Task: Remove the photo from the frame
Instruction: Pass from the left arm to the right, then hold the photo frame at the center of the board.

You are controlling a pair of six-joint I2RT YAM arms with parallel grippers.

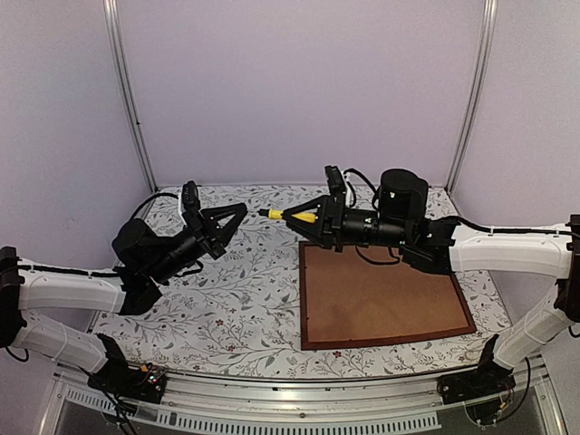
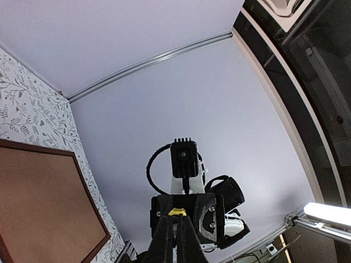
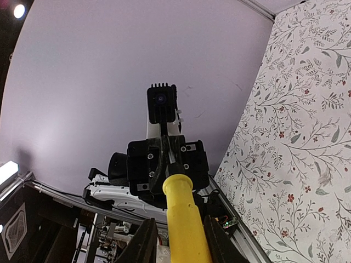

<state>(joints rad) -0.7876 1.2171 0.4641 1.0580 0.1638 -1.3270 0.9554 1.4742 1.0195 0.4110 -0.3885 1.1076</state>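
The frame [image 1: 390, 341], of dark reddish-brown wood, lies flat on the table at the right. Its plain brown backing board [image 1: 381, 294] faces up, so the photo is hidden. The left wrist view shows the frame's corner [image 2: 82, 189]. Both grippers hang in the air above the table, left of the frame's far corner, tip to tip. A yellow-handled tool [image 1: 272, 214] lies level between them. My right gripper [image 1: 288, 216] is closing on its yellow handle [image 3: 184, 219]. My left gripper [image 1: 243, 210] is shut, empty, just short of the tool's thin dark tip, and the yellow end [image 2: 176, 211] shows just past its fingers.
The table wears a floral cloth [image 1: 227, 299]. Pale walls and metal posts [image 1: 127, 100] close in the back and sides. An aluminium rail [image 1: 299, 408] runs along the near edge between the arm bases.
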